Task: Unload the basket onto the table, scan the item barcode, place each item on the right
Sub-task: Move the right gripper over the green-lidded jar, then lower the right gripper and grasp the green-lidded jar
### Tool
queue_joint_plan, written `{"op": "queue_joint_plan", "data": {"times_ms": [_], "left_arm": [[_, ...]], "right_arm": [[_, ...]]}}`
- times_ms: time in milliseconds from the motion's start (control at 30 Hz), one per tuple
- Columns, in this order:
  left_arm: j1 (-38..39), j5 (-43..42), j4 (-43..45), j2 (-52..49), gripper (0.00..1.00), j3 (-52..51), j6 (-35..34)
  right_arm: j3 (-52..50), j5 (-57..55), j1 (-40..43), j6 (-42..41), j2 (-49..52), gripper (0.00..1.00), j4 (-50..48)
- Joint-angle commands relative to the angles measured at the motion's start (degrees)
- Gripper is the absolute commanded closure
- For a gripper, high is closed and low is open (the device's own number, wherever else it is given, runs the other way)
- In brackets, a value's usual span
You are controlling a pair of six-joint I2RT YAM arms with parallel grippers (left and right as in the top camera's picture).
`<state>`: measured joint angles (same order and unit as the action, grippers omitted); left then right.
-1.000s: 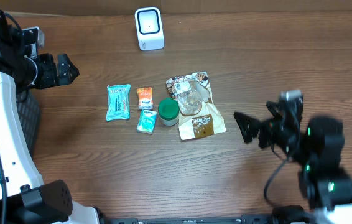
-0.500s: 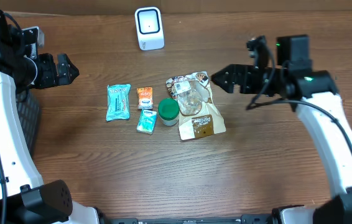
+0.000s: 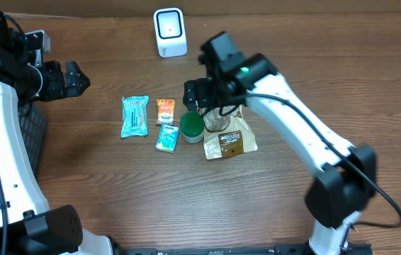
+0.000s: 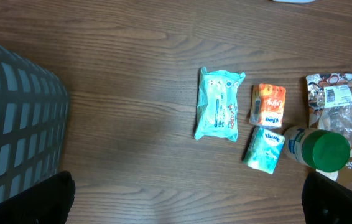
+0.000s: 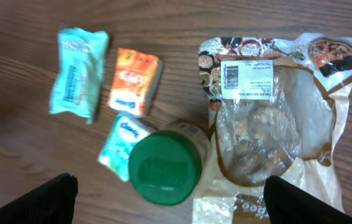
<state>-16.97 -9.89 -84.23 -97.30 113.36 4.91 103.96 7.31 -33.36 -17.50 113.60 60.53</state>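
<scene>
Over the brown wooden desk (image 3: 115,191) our right gripper (image 3: 202,98) hangs open, so we should drop slowly and straight onto the green-lidded clear bottle (image 5: 165,167).

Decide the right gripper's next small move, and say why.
Probably lower straight down onto the green-lidded jar: the right gripper is open above it, the jar sits between its fingers, and nothing is held yet. The scanner stands beyond the items.

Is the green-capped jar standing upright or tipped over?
Upright. The green-capped jar shows its round cap face-on from above in the overhead and right wrist views, beside the clear snack bag.
</scene>
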Motion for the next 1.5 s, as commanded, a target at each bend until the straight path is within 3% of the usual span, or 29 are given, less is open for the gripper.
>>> {"op": "queue_joint_plan", "data": {"times_ms": [0, 333, 400, 500, 600, 700, 833, 1033, 1133, 1333, 1367, 1433, 1467], "left_arm": [[0.1, -0.7, 0.1, 0.2, 0.0, 0.7, 1.1], [0.1, -0.7, 0.1, 0.2, 0.0, 0.7, 1.1], [0.1, -0.7, 0.1, 0.2, 0.01, 0.7, 1.1], [0.1, -0.7, 0.1, 0.2, 0.01, 0.7, 1.1], [0.1, -0.6, 0.1, 0.2, 0.0, 0.7, 1.1], [0.1, -0.6, 0.1, 0.2, 0.01, 0.7, 1.1], [0.1, -0.7, 0.1, 0.2, 0.0, 0.7, 1.1], [0.1, -0.6, 0.1, 0.2, 0.0, 0.7, 1.1], [0.1, -0.6, 0.1, 0.2, 0.01, 0.7, 1.1], [0.1, -0.6, 0.1, 0.2, 0.0, 0.7, 1.1], [0.1, -0.7, 0.1, 0.2, 0.0, 0.7, 1.1], [0.1, -0.7, 0.1, 0.2, 0.0, 0.7, 1.1], [0.1, -0.6, 0.1, 0.2, 0.0, 0.7, 1.1]], "right_arm": [[2.4, -3.2, -1.7, 2.6, 3.8, 0.06, 0.7], [2.2, -6.1, -7.0, 7.8, 10.1, 0.07, 0.7], [2.2, -6.9, -7.1, 9.2, 10.4, 0.14, 1.2], [2.2, -6.9, -7.1, 12.1, 10.5, 0.33, 1.8], [2.2, -6.9, -7.1, 13.4, 10.4, 0.39, 3.1], [2.2, -6.8, -7.1, 13.7, 10.4, 0.39, 3.2], [2.2, -6.8, -7.1, 27.2, 10.4, 0.35, 3.3], [2.2, 0.4, -7.1, 58.0, 10.4, 0.38, 7.1], [2.2, 2.8, -7.1, 67.8, 10.4, 0.38, 7.4], [2.3, 4.2, -7.2, 77.3, 10.4, 0.3, 7.9], [2.3, 4.1, -7.2, 77.6, 10.4, 0.26, 8.0], [2.3, 4.2, -7.2, 77.4, 9.7, 0.05, 8.4], [2.3, 4.2, -7.2, 76.7, 9.2, 0.01, 8.4]]}}
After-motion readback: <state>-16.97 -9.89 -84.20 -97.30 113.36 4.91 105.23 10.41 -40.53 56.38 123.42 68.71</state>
